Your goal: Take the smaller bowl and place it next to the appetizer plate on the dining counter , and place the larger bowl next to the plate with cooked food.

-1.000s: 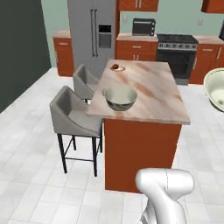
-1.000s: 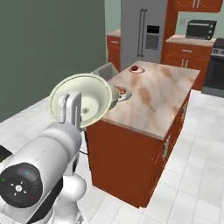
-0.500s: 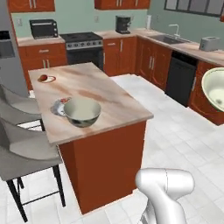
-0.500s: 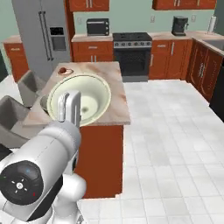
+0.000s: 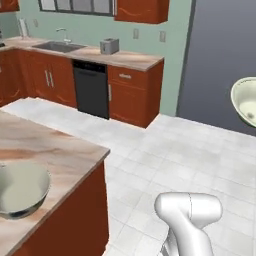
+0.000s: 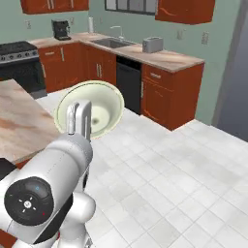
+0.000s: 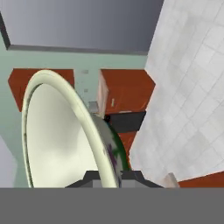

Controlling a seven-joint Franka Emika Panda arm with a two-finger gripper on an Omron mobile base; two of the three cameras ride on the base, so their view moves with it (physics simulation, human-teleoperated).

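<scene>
Gripper: its two dark fingertips [image 7: 107, 177] stand pressed together on the rim of the larger bowl [image 6: 91, 110], one tip on the cream inside, the other on the outside wall with its dark green and blue marks
Larger bowl: held up in the air, tipped on its side so the plain cream hollow faces the right base camera; in the left base view it shows at the right edge [image 5: 246, 101], in front of a dark grey wall, well above the floor
Bowl on the island: a second bowl [image 5: 20, 190] with a cream-green inside and grey outside sits upright on the dining counter [image 5: 60, 155], near its front edge at the lower left of the left base view; which of the two task bowls it is I cannot tell from this view
Dining counter: beige-pink marbled top, red-brown wood side; in the right base view a corner of it [image 6: 17, 116] lies left of the arm
Arm: white shoulder low in the left base view [image 5: 189, 215]; in the right base view the white link [image 6: 63, 169] rises up to the held bowl
Wall counter: red-brown cabinets with a sink [image 6: 112, 42], a black dishwasher [image 5: 91, 89] and a grey toaster [image 5: 109, 46] on top
Floor: pale grey tiles [image 6: 184, 184]
</scene>
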